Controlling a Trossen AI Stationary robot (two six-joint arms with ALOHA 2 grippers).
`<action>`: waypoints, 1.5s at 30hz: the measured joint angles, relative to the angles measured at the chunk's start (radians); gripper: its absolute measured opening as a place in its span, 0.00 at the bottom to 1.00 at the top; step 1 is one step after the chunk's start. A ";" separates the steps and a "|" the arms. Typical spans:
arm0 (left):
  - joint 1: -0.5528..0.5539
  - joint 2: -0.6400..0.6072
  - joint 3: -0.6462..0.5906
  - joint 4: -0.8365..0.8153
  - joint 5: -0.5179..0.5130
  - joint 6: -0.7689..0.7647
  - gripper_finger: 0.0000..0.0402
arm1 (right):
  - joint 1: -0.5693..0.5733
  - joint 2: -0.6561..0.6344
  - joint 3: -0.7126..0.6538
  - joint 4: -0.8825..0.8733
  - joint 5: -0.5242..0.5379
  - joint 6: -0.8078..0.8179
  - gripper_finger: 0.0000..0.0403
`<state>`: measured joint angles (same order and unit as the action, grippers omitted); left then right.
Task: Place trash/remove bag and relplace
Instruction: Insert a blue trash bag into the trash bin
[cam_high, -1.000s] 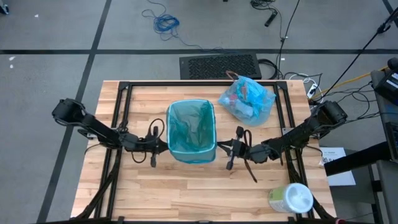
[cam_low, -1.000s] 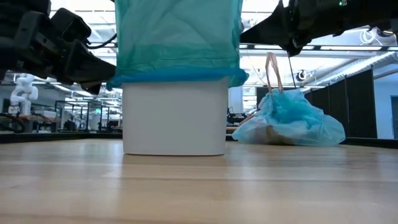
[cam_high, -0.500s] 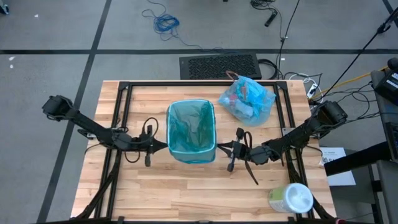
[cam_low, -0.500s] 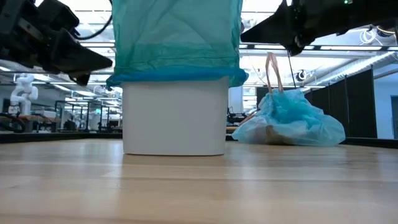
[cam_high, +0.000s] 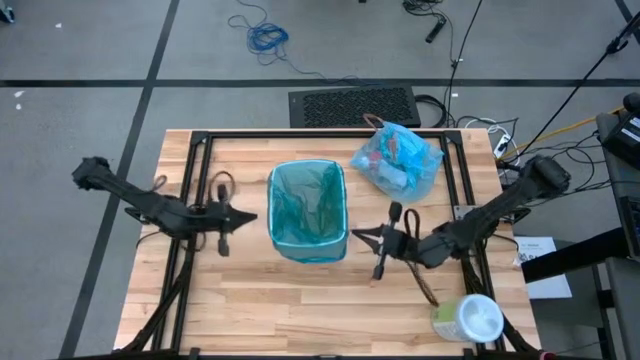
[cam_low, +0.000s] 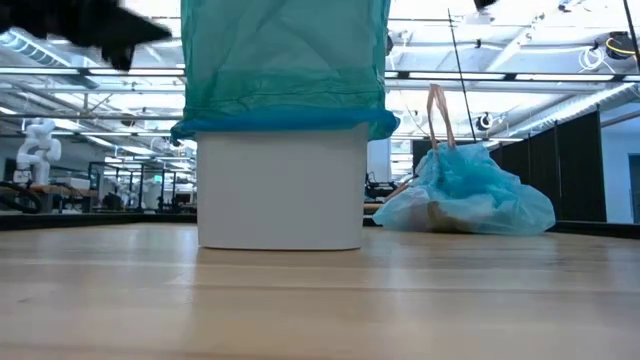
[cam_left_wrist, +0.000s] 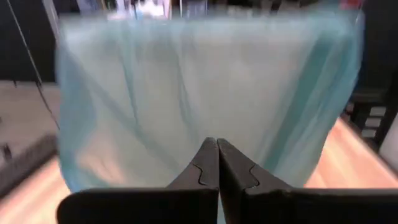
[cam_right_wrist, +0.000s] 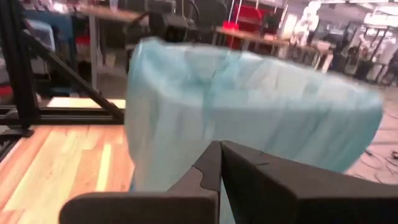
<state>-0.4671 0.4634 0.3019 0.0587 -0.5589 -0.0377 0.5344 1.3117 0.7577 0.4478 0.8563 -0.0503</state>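
**Fresh liner on the bin, full bag set aside**

Teal-green liner (cam_high: 307, 208) fitted in the white bin (cam_low: 280, 190), rim folded down over the bin's upper wall. Behind the bin and toward its right, tied light-blue bag (cam_high: 398, 160) resting on the table (cam_high: 300, 310), trash visible through the plastic. Left gripper (cam_high: 243, 216) just left of the bin, fingers pressed together, empty. Right gripper (cam_high: 358, 234) just right of the bin, fingers also pressed together, empty. White-and-green tub (cam_high: 466, 320) well apart from the bin, at the near right table corner.
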 joint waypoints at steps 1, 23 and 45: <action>0.000 -0.012 0.024 -0.006 0.000 0.024 0.00 | -0.012 -0.011 0.071 -0.123 -0.008 0.026 0.00; 0.001 -0.080 0.134 -0.040 -0.326 0.209 0.00 | -0.457 0.713 1.569 -1.586 -0.680 0.403 0.00; 0.001 -0.080 0.134 -0.044 -0.333 0.202 0.00 | -0.515 0.865 1.568 -1.729 -0.705 0.450 0.00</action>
<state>-0.4664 0.3836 0.4362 0.0151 -0.8921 0.1638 0.0193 2.1769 2.3257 -1.2816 0.1509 0.4000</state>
